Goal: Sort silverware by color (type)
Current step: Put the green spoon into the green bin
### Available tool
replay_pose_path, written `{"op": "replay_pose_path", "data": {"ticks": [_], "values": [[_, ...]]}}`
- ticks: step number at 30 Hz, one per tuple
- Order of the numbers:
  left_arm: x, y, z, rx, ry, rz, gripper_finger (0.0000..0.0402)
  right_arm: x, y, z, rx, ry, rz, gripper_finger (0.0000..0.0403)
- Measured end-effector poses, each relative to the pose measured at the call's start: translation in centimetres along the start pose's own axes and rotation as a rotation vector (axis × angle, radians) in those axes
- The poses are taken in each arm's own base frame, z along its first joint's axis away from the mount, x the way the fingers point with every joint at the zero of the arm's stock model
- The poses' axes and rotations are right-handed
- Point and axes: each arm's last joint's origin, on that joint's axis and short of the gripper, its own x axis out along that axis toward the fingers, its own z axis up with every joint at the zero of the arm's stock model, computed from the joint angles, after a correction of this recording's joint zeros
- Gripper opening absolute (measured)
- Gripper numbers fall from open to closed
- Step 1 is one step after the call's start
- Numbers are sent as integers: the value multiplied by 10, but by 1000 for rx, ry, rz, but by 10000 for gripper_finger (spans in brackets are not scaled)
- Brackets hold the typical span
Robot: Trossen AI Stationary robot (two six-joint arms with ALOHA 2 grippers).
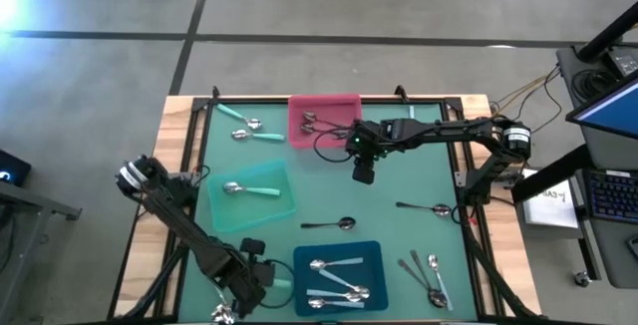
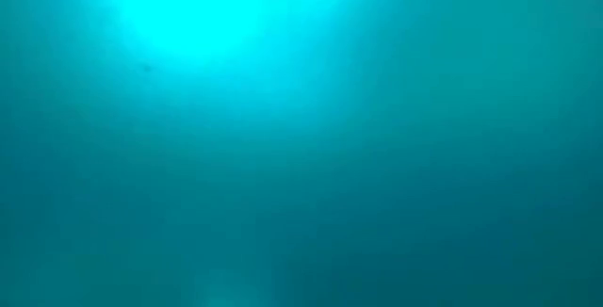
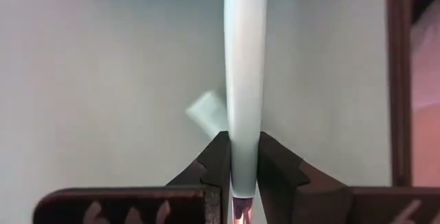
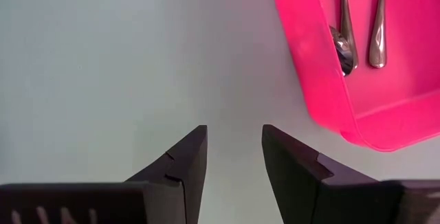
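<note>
Left wrist view shows you the left gripper (image 3: pixel 242 176) clamped on a pale, slender spoon handle (image 3: pixel 245 80) that runs straight out between its dark fingers (image 3: pixel 213 165). From above, that gripper (image 1: pixel 249 283) sits at the table's near left corner, just beside the flat blue square tray (image 1: pixel 377 255) holding several spoons. Your right gripper (image 4: pixel 234 159) hangs with its jaws narrowly parted and empty, beside the flat pink square tray (image 4: pixel 323 93) holding three dark metal spoons (image 4: pixel 344 38). More spoons lie scattered over the green table mat (image 1: pixel 399 180).
</note>
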Motion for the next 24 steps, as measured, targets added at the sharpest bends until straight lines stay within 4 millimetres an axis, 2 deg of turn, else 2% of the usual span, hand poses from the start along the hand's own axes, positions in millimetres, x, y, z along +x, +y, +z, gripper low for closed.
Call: {"op": "replay_pose_path", "data": {"ticks": [5,13,17,24], "values": [[-36,25,-6,-31,-34,87,34,0,0,1,0,-11,-1,132],[-83,86,-26,-94,-126,269,35,0,0,1,0,-13,-1,132],[-89,117,-40,-152,-173,327,36,0,0,1,0,-15,-1,132],[-72,152,-74,-249,-164,377,40,0,0,2,0,-16,-1,132]]}}
